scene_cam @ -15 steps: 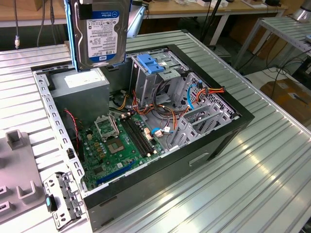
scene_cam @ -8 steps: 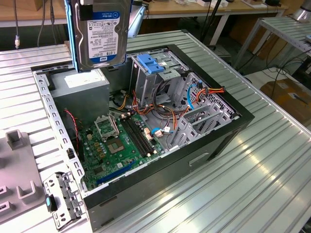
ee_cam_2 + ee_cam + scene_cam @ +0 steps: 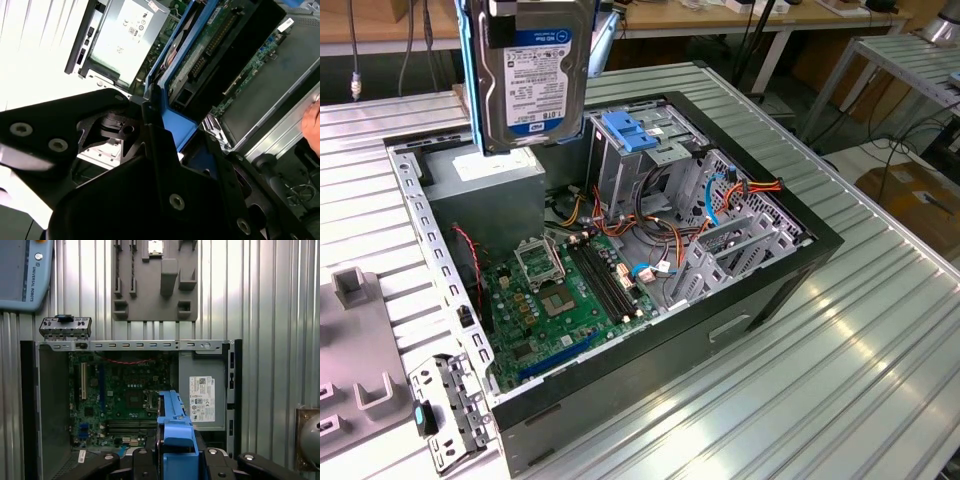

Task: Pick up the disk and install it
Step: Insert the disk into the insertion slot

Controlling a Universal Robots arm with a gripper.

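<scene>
Fingers (image 3: 159,145) pinch the disk (image 3: 535,80) between them, upright above the open computer case (image 3: 720,330).

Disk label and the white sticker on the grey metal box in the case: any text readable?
Flat rectangular metal disk with blue side rails, held by the gripper: white label with black and blue bands, print too small to read reliably.
Large grey metal box: white sticker with rows of small marks, too small to read.
Nothing can be quoted with confidence.

The disk (image 3: 202,52) is held clamped by its blue rails (image 3: 181,133) in the hand (image 3: 167,117); a grey box (image 3: 127,37) is seen beyond the hand.
</scene>
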